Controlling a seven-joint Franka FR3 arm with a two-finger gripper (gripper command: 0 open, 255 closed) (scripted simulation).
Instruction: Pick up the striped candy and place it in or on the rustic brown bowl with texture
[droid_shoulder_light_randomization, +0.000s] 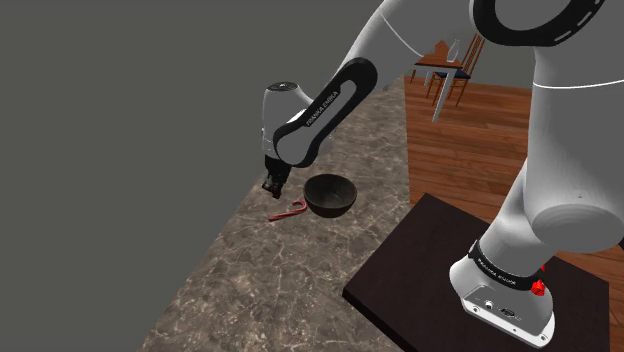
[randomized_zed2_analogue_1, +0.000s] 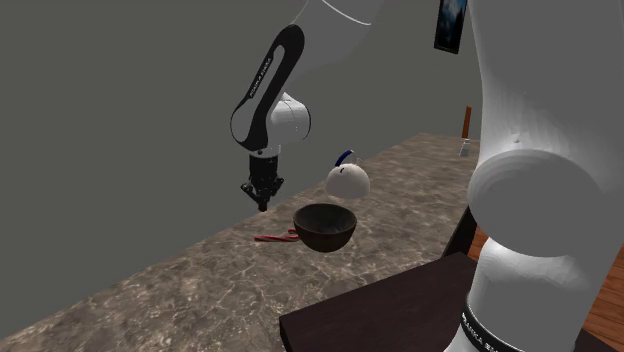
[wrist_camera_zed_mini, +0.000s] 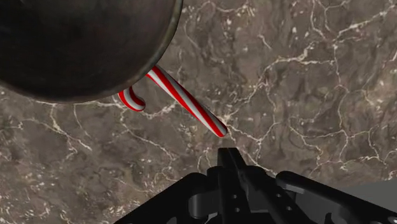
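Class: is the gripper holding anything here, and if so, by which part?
Nothing is held. The gripper hangs above the counter, jaws together and empty; the striped candy lies flat on the counter, partly hidden by the bowl.

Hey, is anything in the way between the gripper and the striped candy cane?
Nothing visible. The gripper hangs over marble counter just off the straight end of the candy cane; the dark bowl hides only its bend.

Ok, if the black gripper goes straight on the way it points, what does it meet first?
Probably the brown marbled countertop, just beside the straight end of the red-and-white striped candy cane. The black gripper might clip that tip instead; depth is unclear.
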